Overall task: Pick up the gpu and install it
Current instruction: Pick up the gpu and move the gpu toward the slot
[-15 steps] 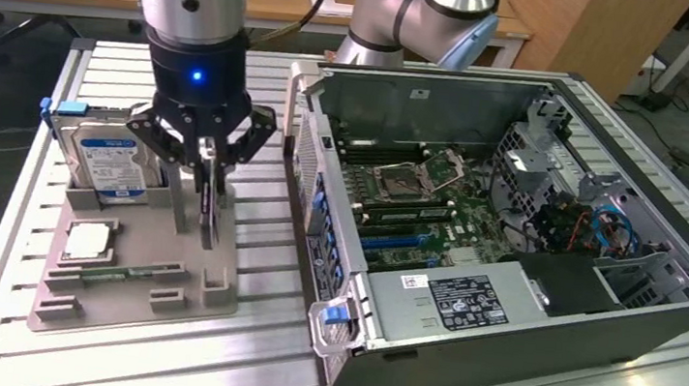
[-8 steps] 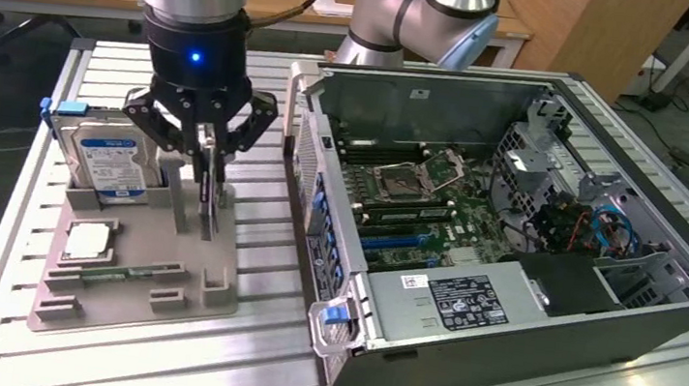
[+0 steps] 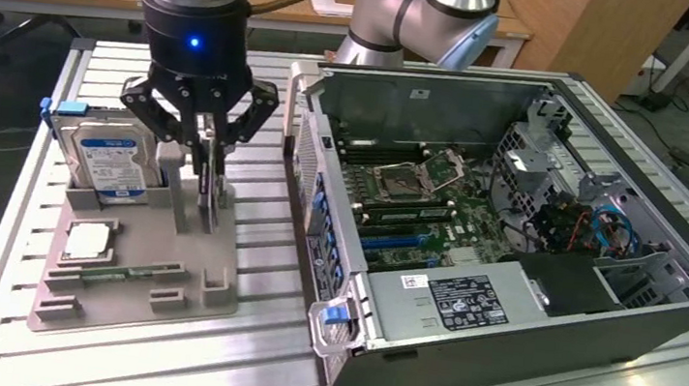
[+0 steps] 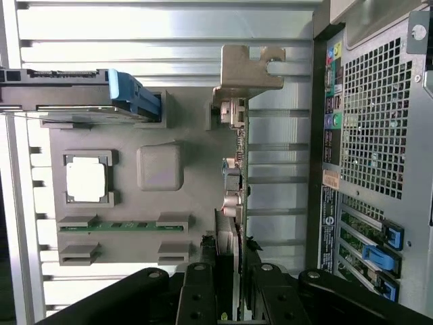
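Note:
The gpu (image 3: 209, 193) hangs on edge in my gripper above the grey holder tray (image 3: 138, 298), a thin dark card. In the wrist view the gpu (image 4: 237, 184) shows edge-on, with its metal bracket (image 4: 247, 68) at the far end. My gripper (image 3: 205, 163) hangs straight above the card, one finger on each side of its upper edge. In the wrist view the gripper (image 4: 233, 299) has its black fingers (image 4: 201, 292) pressed against both faces of the card. The card is raised out of the tray.
On the holder tray (image 4: 159, 166) sit a hard drive (image 3: 108, 156) with a blue-white label, a CPU (image 3: 90, 242) and a green memory stick (image 3: 128, 274). The open computer case (image 3: 511, 222) lies at the exterior view's right, close beside the tray, on a slatted aluminium table (image 3: 233, 375).

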Robot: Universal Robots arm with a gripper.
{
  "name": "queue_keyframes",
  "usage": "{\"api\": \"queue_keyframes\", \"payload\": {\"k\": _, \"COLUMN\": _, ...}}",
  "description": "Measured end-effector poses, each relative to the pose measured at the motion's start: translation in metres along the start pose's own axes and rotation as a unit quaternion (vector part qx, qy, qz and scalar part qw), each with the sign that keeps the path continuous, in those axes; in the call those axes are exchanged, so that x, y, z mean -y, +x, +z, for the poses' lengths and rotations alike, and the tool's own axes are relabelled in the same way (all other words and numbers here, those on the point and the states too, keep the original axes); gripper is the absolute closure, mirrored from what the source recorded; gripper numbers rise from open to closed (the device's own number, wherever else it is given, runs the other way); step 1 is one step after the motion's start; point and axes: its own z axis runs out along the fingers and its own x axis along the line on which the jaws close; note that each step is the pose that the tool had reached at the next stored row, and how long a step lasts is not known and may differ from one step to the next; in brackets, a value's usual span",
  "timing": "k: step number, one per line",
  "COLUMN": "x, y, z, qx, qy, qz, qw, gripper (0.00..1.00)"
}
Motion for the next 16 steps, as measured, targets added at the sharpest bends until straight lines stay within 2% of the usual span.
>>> {"api": "queue_keyframes", "payload": {"k": 1, "x": 0.0000, "y": 0.000, "z": -0.0011, "qx": 0.0000, "qy": 0.0001, "qz": 0.000, "qw": 1.0000, "gripper": 0.74}}
{"api": "queue_keyframes", "payload": {"k": 3, "x": 0.0005, "y": 0.000, "z": -0.0117, "qx": 0.0000, "qy": 0.0006, "qz": 0.000, "qw": 1.0000, "gripper": 0.74}}
{"api": "queue_keyframes", "payload": {"k": 5, "x": 0.0006, "y": 0.000, "z": -0.0142, "qx": 0.0000, "qy": 0.0006, "qz": 0.000, "qw": 1.0000, "gripper": 0.74}}
{"api": "queue_keyframes", "payload": {"k": 6, "x": 0.0008, "y": 0.000, "z": -0.0193, "qx": 0.0001, "qy": 0.0008, "qz": 0.000, "qw": 1.0000, "gripper": 0.74}}
{"api": "queue_keyframes", "payload": {"k": 16, "x": 0.0014, "y": -0.001, "z": -0.0326, "qx": 0.0000, "qy": 0.0012, "qz": 0.000, "qw": 1.0000, "gripper": 0.74}}
